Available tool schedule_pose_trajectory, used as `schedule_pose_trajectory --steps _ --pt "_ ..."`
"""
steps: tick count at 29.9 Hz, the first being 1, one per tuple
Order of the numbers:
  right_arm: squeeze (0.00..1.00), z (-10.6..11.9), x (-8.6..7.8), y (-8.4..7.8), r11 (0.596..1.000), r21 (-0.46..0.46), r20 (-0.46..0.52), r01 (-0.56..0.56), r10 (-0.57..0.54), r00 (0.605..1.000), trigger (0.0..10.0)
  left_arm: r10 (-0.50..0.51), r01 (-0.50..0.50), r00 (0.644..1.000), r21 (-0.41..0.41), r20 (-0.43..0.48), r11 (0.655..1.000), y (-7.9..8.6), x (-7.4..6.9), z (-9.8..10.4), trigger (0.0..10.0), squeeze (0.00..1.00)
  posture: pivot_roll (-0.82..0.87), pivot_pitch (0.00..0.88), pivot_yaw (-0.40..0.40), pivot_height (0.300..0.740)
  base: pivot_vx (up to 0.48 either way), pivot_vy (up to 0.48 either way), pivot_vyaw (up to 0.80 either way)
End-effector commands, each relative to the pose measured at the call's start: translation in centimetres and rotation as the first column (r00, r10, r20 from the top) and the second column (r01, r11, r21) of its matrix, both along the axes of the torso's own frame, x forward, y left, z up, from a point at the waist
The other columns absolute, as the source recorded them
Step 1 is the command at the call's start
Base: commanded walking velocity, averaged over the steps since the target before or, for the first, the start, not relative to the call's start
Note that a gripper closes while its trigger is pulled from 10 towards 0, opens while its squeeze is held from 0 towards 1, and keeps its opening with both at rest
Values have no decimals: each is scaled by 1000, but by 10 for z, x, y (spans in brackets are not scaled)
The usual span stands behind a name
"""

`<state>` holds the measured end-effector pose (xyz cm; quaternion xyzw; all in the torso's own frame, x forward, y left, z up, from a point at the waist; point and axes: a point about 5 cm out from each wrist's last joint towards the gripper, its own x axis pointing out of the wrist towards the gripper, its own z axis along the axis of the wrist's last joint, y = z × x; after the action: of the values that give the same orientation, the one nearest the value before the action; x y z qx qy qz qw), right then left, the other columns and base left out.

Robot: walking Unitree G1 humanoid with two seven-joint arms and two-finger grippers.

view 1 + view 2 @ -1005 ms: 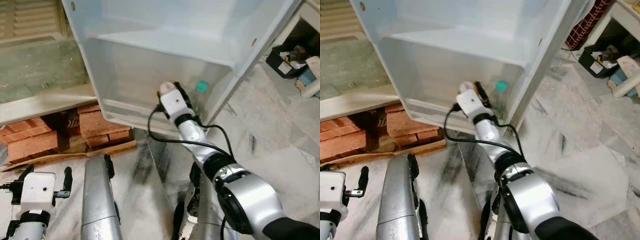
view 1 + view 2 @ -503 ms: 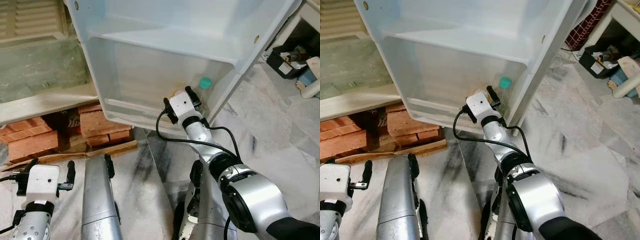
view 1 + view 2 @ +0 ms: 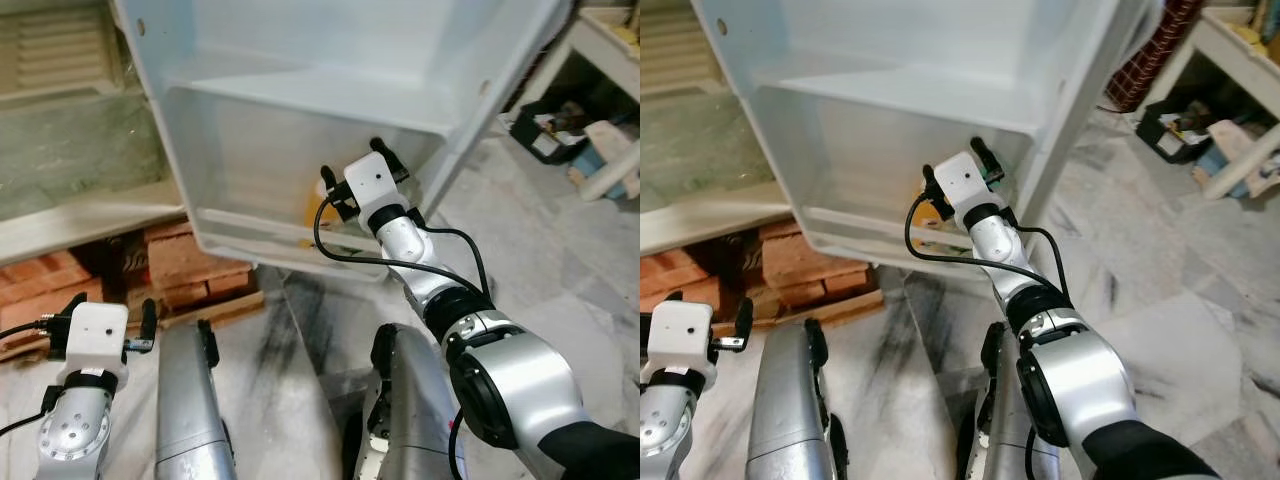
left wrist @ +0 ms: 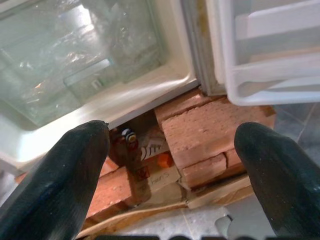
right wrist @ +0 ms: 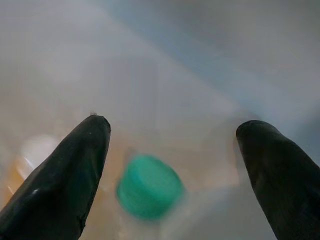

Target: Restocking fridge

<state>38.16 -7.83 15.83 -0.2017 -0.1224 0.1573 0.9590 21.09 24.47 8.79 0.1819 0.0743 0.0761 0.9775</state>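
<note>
Right gripper (image 5: 170, 165), fingers (image 5: 65, 175) spread wide and empty, above a green-capped bottle (image 5: 149, 186) standing in the fridge door shelf (image 3: 250, 215); an orange item, blurred, sits beside it. Left gripper (image 4: 175, 165) idles open near bricks (image 4: 210, 130). Placement appears done; withdrawal remains.

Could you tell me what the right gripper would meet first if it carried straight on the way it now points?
Most likely the green cap of a bottle in the fridge door bin. The right gripper is open, and the cap sits between its fingers, just ahead. The image is blurred, so depth is uncertain.
</note>
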Motion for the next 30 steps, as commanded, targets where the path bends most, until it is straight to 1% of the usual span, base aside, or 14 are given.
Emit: schedule_pose_trajectory --steps 1,4,9,11,12,14,17,21,23,24,25,27,28,30 --pt "1000 -4 -3 -7 999 36 0 -13 13 1000 10000 -15 15 1000 -6 -19 1000 -3 1 -7 10000 0 190 0 -90 447 0 0 0" --pt "1000 -15 -14 -16 990 138 -3 -15 16 1000 10000 -32 32 999 -28 -9 999 -9 8 -11 10000 0 165 0 -82 447 0 0 0" --pt "1000 -31 -28 -26 979 205 -29 17 -11 1000 10000 -44 44 999 -58 0 997 -16 18 -13 10000 0 149 0 -76 447 0 0 0" --pt "980 -44 -39 -33 972 229 -58 45 -32 998 10000 -52 53 999 -76 9 996 -22 24 -14 10000 0 146 0 -72 447 0 0 0" --pt "0 -52 -47 -39 962 258 -86 88 -68 994 10000 -67 68 998 -98 12 993 -26 27 -14 10000 0 137 0 -61 447 0 0 0" --pt "0 -68 -60 -51 933 317 -175 168 -116 978 10000 -106 107 994 -128 18 986 -35 34 -16 10000 0 125 0 -45 447 0 0 0" --pt "0 -75 -67 -63 903 343 -238 261 -185 954 10000 -151 153 988 -149 20 977 -44 38 -16 10000 0 108 0 -27 447 0 0 0" --pt "0 -70 -75 -76 876 339 -225 344 -280 933 10000 -179 182 983 -149 32 972 -49 42 -13 10000 0 76 0 -7 447 0 0 0" --pt "0 -69 -77 -79 872 339 -215 353 -294 931 10000 -184 187 982 -151 33 971 -50 42 -14 10000 0 65 0 -7 447 0 0 0" --pt "0 -66 -80 -78 875 372 -196 309 -252 948 10000 -189 191 982 -152 32 970 -51 43 -15 10000 0 53 0 -8 447 0 0 0" --pt "0 -64 -87 -81 896 345 -176 278 -230 957 10000 -201 205 979 -156 35 966 -53 46 -16 10000 0 49 0 -8 447 0 0 0" --pt "0 -65 -89 -82 901 324 -180 287 -240 954 10000 -205 208 978 -159 37 965 -54 48 -16 10000 0 48 0 -9 447 0 0 0" --pt "0 -67 -93 -83 892 346 -220 290 -223 950 10000 -207 211 978 -161 40 964 -53 49 -16 10000 0 48 0 -13 447 0 0 0" --pt "0 -66 -95 -84 888 362 -233 284 -209 950 10000 -200 205 979 -164 43 965 -53 50 -16 10000 0 51 0 -13 447 0 0 0"
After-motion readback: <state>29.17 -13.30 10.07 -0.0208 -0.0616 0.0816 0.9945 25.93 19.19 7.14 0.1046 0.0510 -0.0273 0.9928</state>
